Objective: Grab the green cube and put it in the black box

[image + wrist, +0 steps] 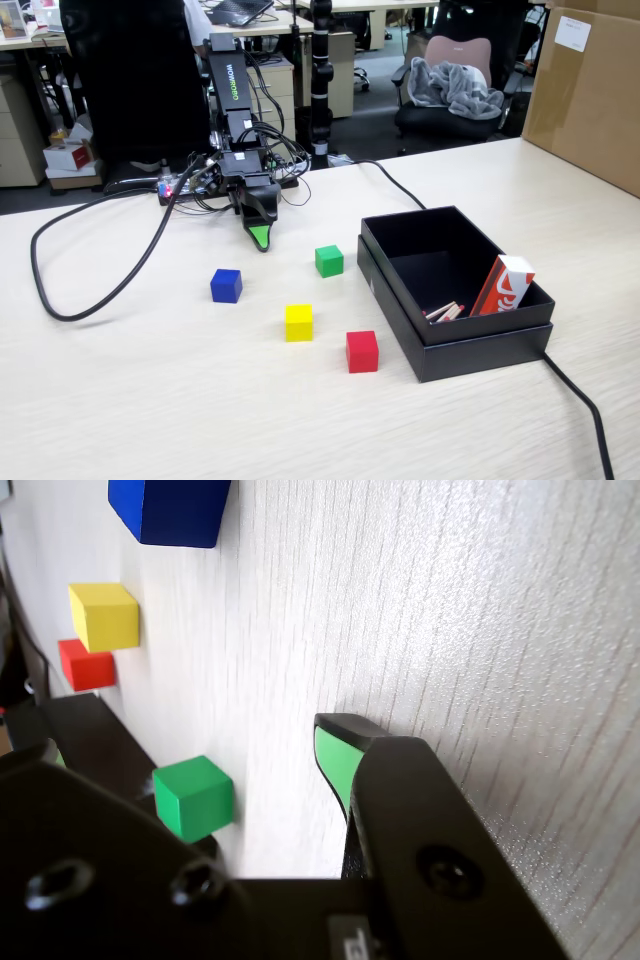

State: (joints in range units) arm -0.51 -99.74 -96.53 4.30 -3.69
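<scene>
Gripper (260, 238) sat low over the table near the arm base, holding nothing. Only one green-tipped jaw showed in each view, so I couldn't tell how far apart the jaws were. Green cube (329, 260) sat on the table (150, 400), well apart from the tip and to its right in the fixed view, near the black box (455, 350) but not touching it. Blue cube (226, 285), yellow cube (298, 322) and red cube (361, 351) lay further forward, clear of the direct path.

Judgement: reach phase, grasp not started. Swing toward the cube, confirm jaws are spread wider than it, square them to two opposite faces, descend straight, then close. Keep clear of the box's near wall.
</scene>
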